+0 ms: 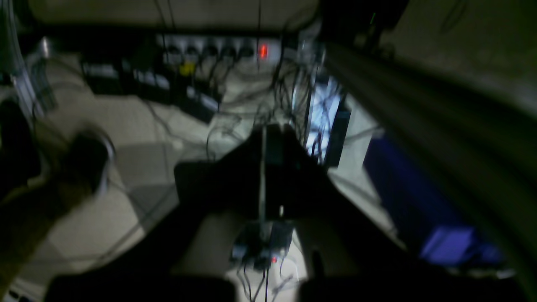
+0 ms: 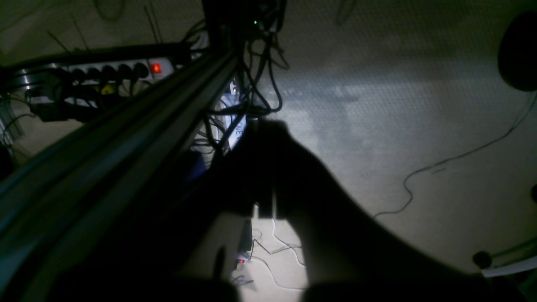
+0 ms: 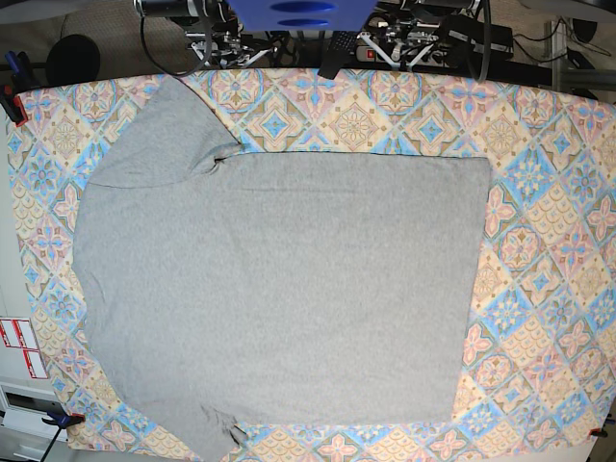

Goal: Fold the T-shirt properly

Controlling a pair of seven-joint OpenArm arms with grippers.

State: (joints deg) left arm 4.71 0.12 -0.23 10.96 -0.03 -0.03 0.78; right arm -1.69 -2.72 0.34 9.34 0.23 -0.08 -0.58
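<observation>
The heather-grey T-shirt (image 3: 279, 289) lies spread flat, plain side up, on the diamond-patterned tablecloth (image 3: 549, 221). Its hem is to the right and its sleeves are at the upper left (image 3: 164, 125) and lower left (image 3: 207, 433). No lettering shows. Neither gripper is over the cloth in the base view. The left gripper (image 1: 264, 138) is a dark, blurred silhouette above the floor in the left wrist view, jaws together. The right gripper (image 2: 262, 126) is a dark silhouette beside a metal rail (image 2: 126, 121) in the right wrist view, jaws together. Both are empty.
The blue robot base (image 3: 303, 14) and cables sit behind the table's far edge. A power strip with a red light (image 1: 262, 51) and tangled cables lie on the floor below. Red clamps (image 3: 10, 101) hold the tablecloth at the left corners.
</observation>
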